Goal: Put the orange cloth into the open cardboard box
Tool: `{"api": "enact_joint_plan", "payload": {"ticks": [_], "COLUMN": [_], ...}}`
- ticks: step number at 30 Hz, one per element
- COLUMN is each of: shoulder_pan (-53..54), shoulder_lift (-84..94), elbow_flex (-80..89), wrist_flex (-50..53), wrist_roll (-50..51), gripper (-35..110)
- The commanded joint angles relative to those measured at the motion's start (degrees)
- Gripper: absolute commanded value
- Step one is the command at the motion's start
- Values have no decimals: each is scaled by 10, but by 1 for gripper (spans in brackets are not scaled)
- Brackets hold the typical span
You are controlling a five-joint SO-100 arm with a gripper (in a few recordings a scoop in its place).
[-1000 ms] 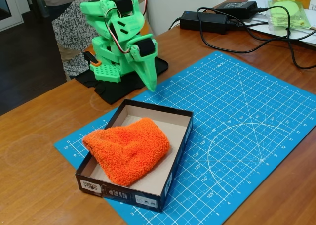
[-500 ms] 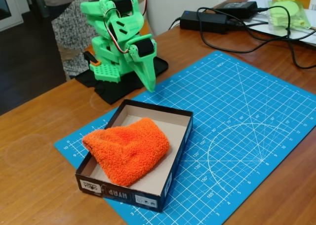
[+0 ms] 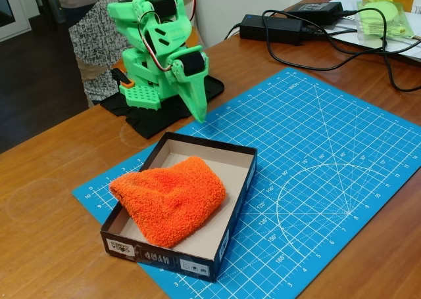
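The green hand is pinched together, empty; below and in front of it, the orange cloth lies in the open cardboard box

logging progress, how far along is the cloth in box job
Done, by the look of it: the orange cloth lies inside the open cardboard box, though its left edge drapes over the left wall. In hand: nothing; the green gripper is folded back near the arm's base, apart from the box, fingers together and holding nothing. Left: at most tucking that draped edge fully in.
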Motion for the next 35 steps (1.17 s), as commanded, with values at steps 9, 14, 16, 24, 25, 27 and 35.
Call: {"api": "enact_joint_plan", "payload": {"ticks": [9, 14, 16, 24, 25, 27, 35], "shoulder_pan": [7, 1, 0, -1, -3, -6, -4], "shoulder_lift": [9, 9, 9, 9, 9, 9, 9], "elbow_flex": [4, 4, 4, 4, 4, 4, 4], "wrist_flex": [-3, -3, -3, -3, -3, -3, -3], "wrist_roll": [-1, -5, -6, -7, -7, -10, -9], "gripper": [0, 0, 0, 0, 0, 0, 0]}}
